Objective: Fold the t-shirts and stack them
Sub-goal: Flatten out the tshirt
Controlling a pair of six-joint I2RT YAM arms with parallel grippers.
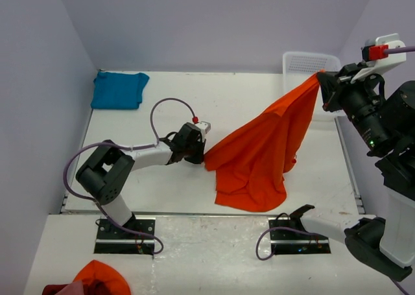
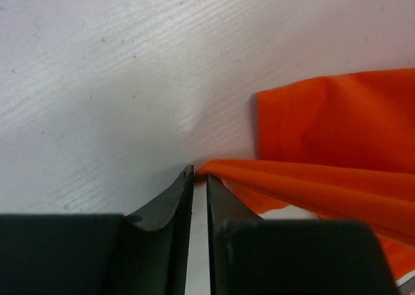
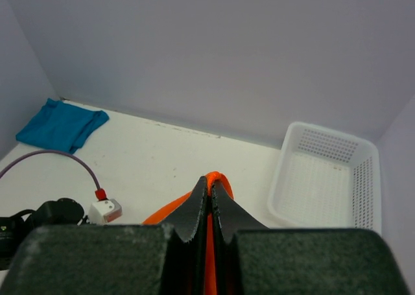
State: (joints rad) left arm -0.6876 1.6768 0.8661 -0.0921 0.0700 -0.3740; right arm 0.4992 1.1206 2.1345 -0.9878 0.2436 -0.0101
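Observation:
The orange t-shirt hangs like a tent from its top corner down to the table, its lower part crumpled. High at the right, my right gripper is shut on that corner; orange cloth shows between its jaws. My left gripper lies low on the table at the shirt's left edge. Its jaws stand a narrow slit apart with bare table between them, and the shirt's edge only meets the fingertips. The teal-blue t-shirt lies folded at the far left corner, also seen from the right wrist.
A white mesh basket stands at the far right corner, just behind the right gripper. Walls close in the table on the left, back and right. More orange and red cloth lies off the table at the near left.

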